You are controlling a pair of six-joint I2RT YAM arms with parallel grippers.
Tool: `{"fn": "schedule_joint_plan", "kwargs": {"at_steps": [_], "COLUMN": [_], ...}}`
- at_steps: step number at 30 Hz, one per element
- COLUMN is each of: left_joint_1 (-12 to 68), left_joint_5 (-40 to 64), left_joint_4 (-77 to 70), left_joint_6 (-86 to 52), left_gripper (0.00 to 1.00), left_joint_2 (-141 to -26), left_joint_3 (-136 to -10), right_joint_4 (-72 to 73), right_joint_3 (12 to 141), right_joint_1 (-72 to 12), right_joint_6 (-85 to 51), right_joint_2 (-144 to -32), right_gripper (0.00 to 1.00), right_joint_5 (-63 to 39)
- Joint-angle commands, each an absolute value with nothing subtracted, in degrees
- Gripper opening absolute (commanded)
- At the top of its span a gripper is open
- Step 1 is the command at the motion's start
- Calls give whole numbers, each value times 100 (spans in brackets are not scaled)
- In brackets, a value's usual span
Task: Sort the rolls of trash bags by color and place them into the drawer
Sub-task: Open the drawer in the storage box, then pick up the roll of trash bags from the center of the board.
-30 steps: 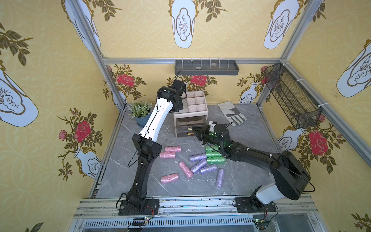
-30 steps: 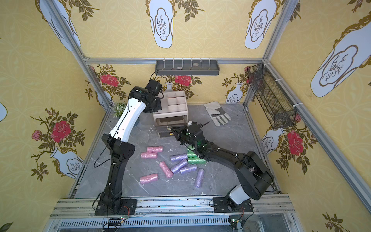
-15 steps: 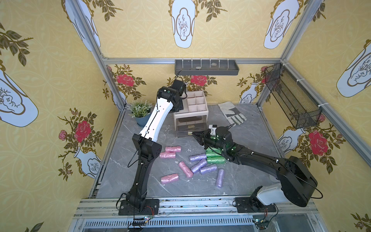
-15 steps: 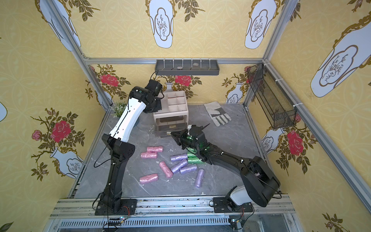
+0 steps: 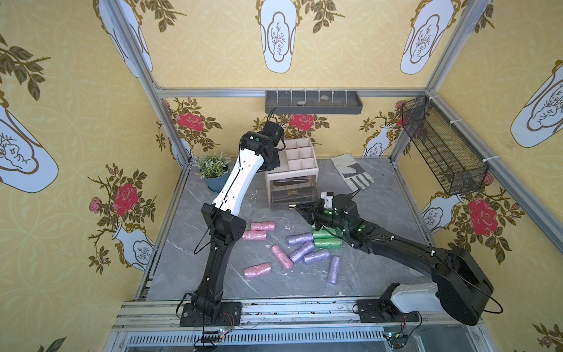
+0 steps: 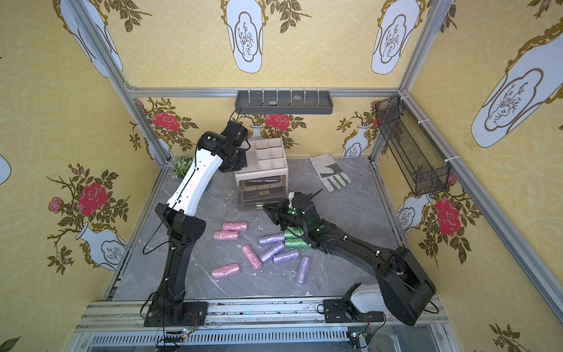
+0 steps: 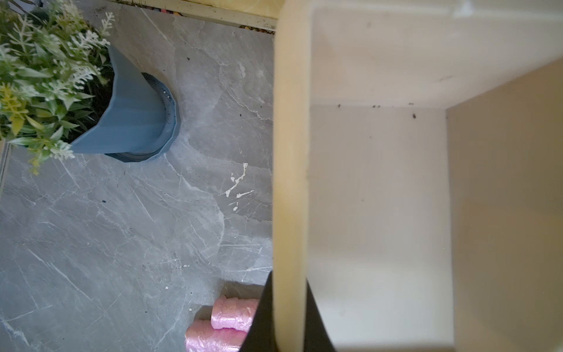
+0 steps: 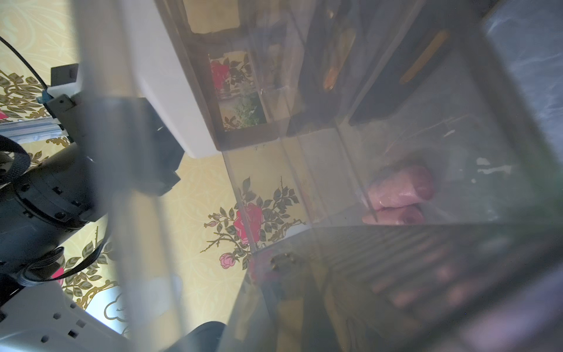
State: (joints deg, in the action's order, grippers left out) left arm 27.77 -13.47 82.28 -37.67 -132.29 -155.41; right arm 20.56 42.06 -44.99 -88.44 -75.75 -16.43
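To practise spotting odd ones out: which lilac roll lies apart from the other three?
The lilac roll nearest the front rail; the other three bunch together beside the green rolls.

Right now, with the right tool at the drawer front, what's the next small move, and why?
Probably open the right tool and back it off the gold handle. The drawer stands well out of the chest, whose rim the left tool clamps. Every roll in view, including the green rolls just beside that arm, lies on the table.

Rolls (image 5: 300,251) lie on the table (image 5: 380,201) before the drawer chest (image 5: 291,179), plant (image 5: 213,164) at its left, glove (image 5: 352,173) right.
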Motion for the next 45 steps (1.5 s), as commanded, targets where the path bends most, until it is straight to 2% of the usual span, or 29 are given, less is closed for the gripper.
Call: {"fn": "schedule_joint_plan", "kwargs": {"at_steps": [1, 14, 17, 21, 25, 28, 32, 39, 45], "left_joint_1": [2743, 2734, 2739, 2740, 2747, 2742, 2751, 2802, 2891], "left_joint_5": [-1270, -1228, -1230, -1243, -1268, -1289, -1311, -1322, -1619], "left_joint_4": [8147, 8118, 8113, 8112, 8063, 7919, 7783, 7473, 6733], "left_joint_6": [-3946, -3946, -3936, -3916, -3895, -3863, -3777, -3562, -3227], "left_gripper": [0, 0, 0, 0, 20, 40, 56, 65, 66], "left_joint_2": [-13333, -13318, -13298, -13239, -13104, -12920, -12701, -12050, -10434], "left_joint_3": [-15512, -15493, -15486, -15473, -15410, -15245, -15127, -14811, -13154], "right_joint_4": [1219, 1063, 1063, 825, 404, -54, -578, -1949, -4245], "right_joint_3": [4137, 4124, 4127, 4208, 4318, 4450, 4538, 4915, 5928], "right_joint_1": [-4417, -4262, -4259, -4254, -4221, -4147, -3968, -3413, -3062], "right_joint_6": [-8630, -8523, -8492, -8351, -8152, -7925, -7632, -6971, -6245], "right_joint_2": [-7447, -7323, -7262, -7093, -6830, -6630, -6342, -5854, -5833], "right_gripper": [0, 2, 8, 30, 44, 52, 60, 70, 75], "right_joint_5": [-2009, -2039, -2028, -2005, -1927, -1897, -1885, -1838, -908]}}
